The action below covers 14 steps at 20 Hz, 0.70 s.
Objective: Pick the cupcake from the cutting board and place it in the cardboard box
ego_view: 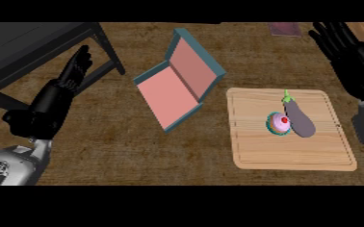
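A cupcake (279, 123) with pink frosting, a red cherry and a teal wrapper lies on the wooden cutting board (284, 151) at the right. It touches a purple eggplant (300, 118) on its right side. The box (177, 79), pink inside with teal edges, lies open left of the board. My right hand (338, 41) is at the upper right, beyond the board's far corner, fingers straight and holding nothing. My left hand (74, 67) rests at the left edge, fingers straight and pointing away.
A dark table or frame (50, 41) fills the upper left corner, its leg close to my left hand. A small dark red object (284, 29) lies at the far edge near my right hand. Brown countertop (142, 154) surrounds the box and board.
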Tool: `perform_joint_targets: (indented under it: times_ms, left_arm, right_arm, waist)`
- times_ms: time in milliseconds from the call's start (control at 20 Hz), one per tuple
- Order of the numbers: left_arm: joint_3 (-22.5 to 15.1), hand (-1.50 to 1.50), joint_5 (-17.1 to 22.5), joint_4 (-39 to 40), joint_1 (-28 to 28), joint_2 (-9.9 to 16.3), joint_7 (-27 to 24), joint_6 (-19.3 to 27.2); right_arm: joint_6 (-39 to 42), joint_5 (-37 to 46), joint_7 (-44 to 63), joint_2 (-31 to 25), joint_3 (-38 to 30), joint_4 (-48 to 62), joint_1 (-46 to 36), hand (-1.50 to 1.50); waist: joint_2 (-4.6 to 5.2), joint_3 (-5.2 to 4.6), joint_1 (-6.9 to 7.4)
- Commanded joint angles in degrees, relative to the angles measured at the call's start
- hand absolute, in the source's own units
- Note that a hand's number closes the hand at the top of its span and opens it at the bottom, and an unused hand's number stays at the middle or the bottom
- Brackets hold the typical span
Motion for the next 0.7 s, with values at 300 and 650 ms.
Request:
perform_joint_targets:
  times_ms: [300, 650]
  left_arm:
    - [8.2, 0.0, 11.0, 3.1, 8.9, -3.8, 4.4, 1.0]
    - [13.3, 0.0, 16.1, 1.7, 13.9, -1.7, 4.0, -4.6]
  right_arm:
    - [1.9, 13.2, -9.6, -13.2, -5.0, 1.8, 5.0, -1.5]
    - [7.6, 7.6, -37.2, -2.8, -11.1, -0.7, 16.3, -1.5]
  waist:
    - [0.62, 1.2, -1.86]
    - [0.16, 1.63, -1.24]
